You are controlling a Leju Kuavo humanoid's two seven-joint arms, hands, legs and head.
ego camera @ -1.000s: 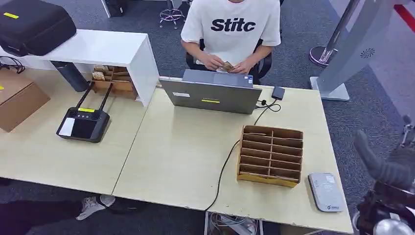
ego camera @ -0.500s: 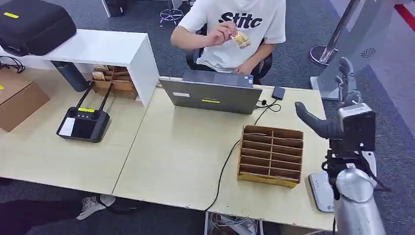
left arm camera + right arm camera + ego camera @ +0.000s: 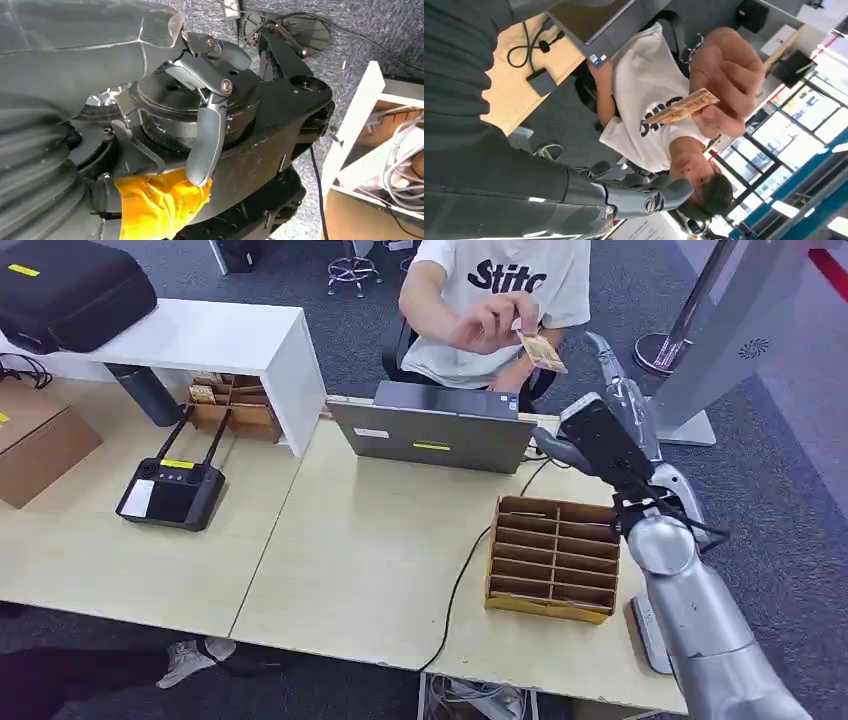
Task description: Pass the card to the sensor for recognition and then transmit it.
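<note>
A person seated behind the table holds out a tan card (image 3: 541, 352) in one hand (image 3: 488, 324). My right hand (image 3: 606, 422) is raised over the table's far right, beside the laptop, with fingers spread toward the card and the hand fully open. In the right wrist view the card (image 3: 681, 107) is pinched in the person's fingers (image 3: 729, 70), and my fingers (image 3: 644, 198) stand apart from it, holding nothing. The grey card sensor (image 3: 640, 628) lies at the near right table corner, mostly hidden by my right arm. My left hand (image 3: 204, 135) hangs at my side, holding nothing.
A wooden slotted sorter (image 3: 553, 558) stands left of the sensor. A grey laptop (image 3: 430, 430) with a cable sits at the far edge. A black controller (image 3: 170, 490), a white shelf (image 3: 215, 340), a black case (image 3: 70, 290) and a cardboard box (image 3: 35, 440) are at left.
My right arm has swung up from the lower right corner and forward toward the person. The person has lifted the card from behind the laptop and held it out toward my hand.
</note>
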